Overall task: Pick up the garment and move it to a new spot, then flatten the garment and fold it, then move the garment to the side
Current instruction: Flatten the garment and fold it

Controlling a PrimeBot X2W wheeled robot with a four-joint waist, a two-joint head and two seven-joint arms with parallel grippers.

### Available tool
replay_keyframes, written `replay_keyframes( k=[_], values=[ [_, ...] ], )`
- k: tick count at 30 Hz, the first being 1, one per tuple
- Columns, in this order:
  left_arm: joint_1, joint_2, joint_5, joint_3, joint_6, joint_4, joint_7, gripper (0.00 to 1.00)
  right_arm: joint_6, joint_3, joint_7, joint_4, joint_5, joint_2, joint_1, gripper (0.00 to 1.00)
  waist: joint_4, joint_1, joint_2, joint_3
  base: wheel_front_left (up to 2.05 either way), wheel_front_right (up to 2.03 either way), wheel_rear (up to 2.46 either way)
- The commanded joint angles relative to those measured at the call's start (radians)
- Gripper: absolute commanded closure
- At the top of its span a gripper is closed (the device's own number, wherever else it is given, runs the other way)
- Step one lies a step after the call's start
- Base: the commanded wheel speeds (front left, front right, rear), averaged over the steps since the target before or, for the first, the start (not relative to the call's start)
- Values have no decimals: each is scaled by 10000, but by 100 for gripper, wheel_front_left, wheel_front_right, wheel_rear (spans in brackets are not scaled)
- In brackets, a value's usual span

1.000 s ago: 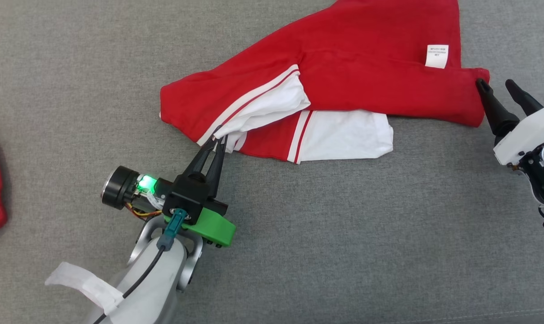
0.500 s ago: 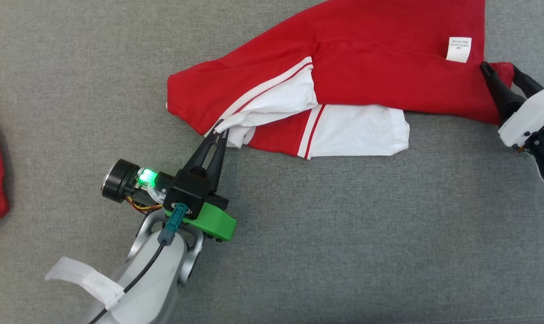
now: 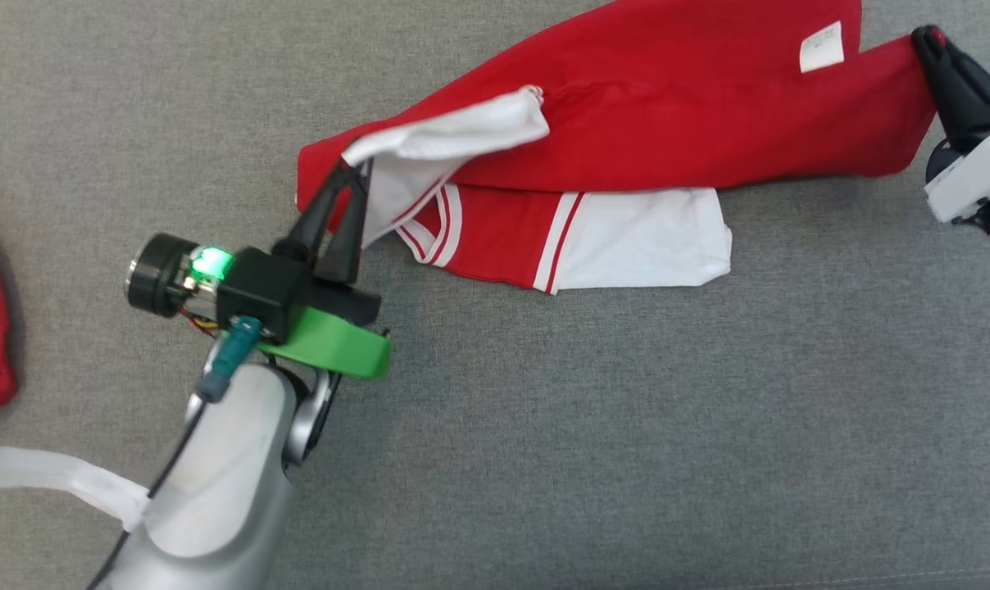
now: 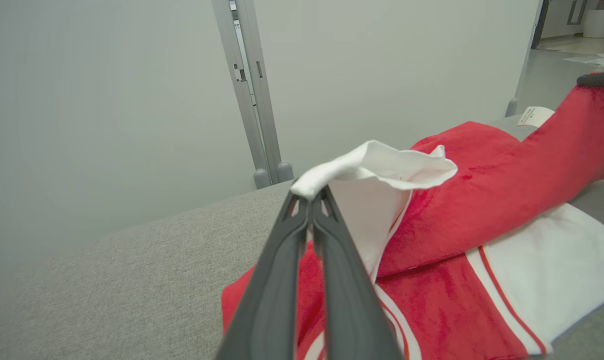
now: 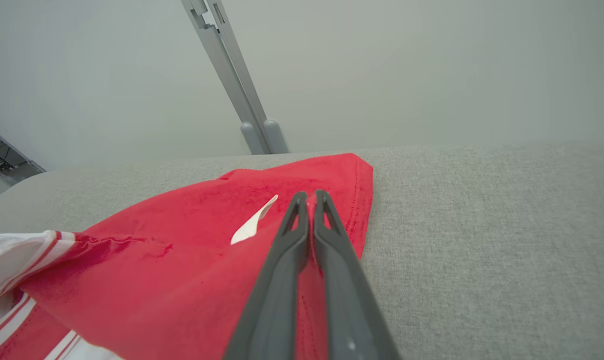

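Both grippers have lifted since half a second ago: the left gripper (image 3: 354,166), pinched on the white sleeve edge, has peeled it up off the red garment (image 3: 667,106); the right gripper (image 3: 928,37), clamped on the red hem corner, has drawn it farther away. Between them the garment spans the grey cushion (image 3: 585,426).

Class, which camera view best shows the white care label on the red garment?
The head view: the label lies face-on on the red garment. In the left wrist view the label is small and distant; in the right wrist view it curls nearly edge-on.
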Motion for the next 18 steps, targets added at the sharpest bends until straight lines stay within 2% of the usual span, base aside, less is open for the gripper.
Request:
replay_keyframes(
  k=[1, 4, 7, 12, 15, 18],
  values=[
    [-336, 44, -388, 233, -268, -171, -3, 100, -7, 76, -212, -151, -115, -203, -347, 100, -62, 0, 0, -90, 0, 0, 0],
    [-1140, 68, -1433, 680, -933, -584, 297, 100, -7, 271, -507, -483, -361, -513, -970, 100, -133, 0, 0, -114, 0, 0, 0],
    [-2157, 361, -2141, 962, -1201, -1038, 1105, 100, -7, 349, -639, -615, -644, -745, -1715, 100, -216, 0, 0, -25, 0, 0, 0],
    [-4672, 1165, -2637, 1173, -1372, -1479, 2640, 100, -9, 292, -757, -528, -1479, -1062, -3407, 100, -332, 0, 0, 409, 0, 0, 0],
    [-6159, 1479, -3021, 975, -1442, -1059, 3386, 100, -9, 314, -661, -97, -2025, -989, -4493, 100, -404, 0, 0, 741, 0, 0, 0],
    [-7965, 1945, -2895, 528, -1452, -311, 3644, 100, -9, 314, -449, 543, -2649, -759, -5779, 100, -440, 0, 0, 1196, 0, 0, 0]
  ],
)
